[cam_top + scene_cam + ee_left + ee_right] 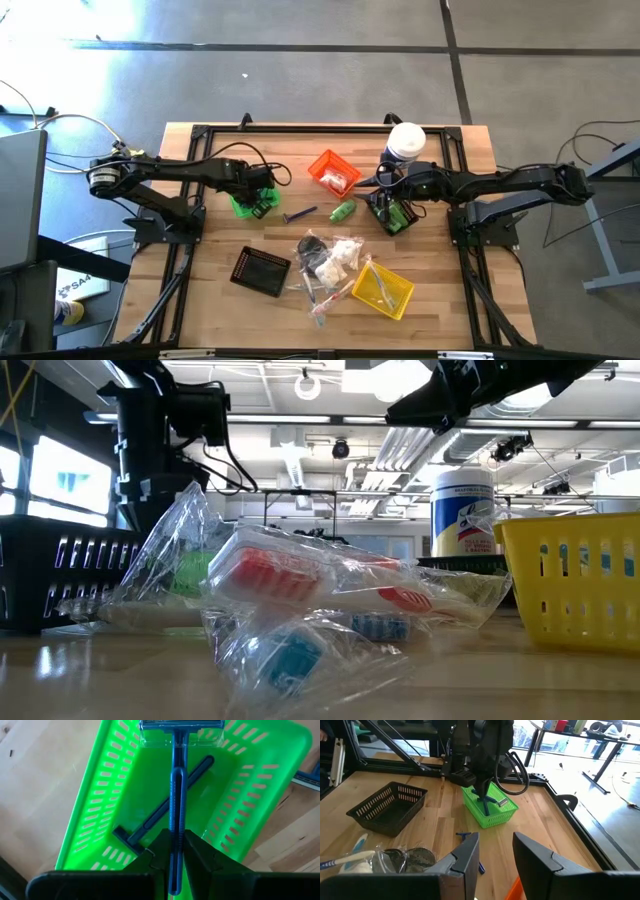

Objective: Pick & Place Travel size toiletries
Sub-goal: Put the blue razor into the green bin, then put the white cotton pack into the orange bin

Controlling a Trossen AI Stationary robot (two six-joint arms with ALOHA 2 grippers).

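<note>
My left gripper [176, 837] hovers over the green bin [100, 795] at the table's left [243, 208], shut on a blue razor [176, 780] with a clear cap on its head. A second dark blue razor [150, 817] lies flat in that bin. My right gripper [495, 845] is open and holds nothing, right of centre [390, 215]. Another blue razor [300, 215] and a green mini bottle [343, 210] lie on the wood between the arms. A pile of clear-wrapped packets [330, 258] rests nearer the front edge. My left gripper pinches the blue razor's handle [176, 822] between its two fingers, near the end away from the head. The fingers lie across the handle and come from above, pointing down into the bin. The razor is held roughly level over the green bin; whether the head touches the bin, I cannot tell.
An orange bin [335, 172] and a tall white-lidded canister [405, 142] stand toward the far edge. A black bin [260, 270] sits front left, a yellow bin [383, 288] front right. A black frame runs round the table's edge.
</note>
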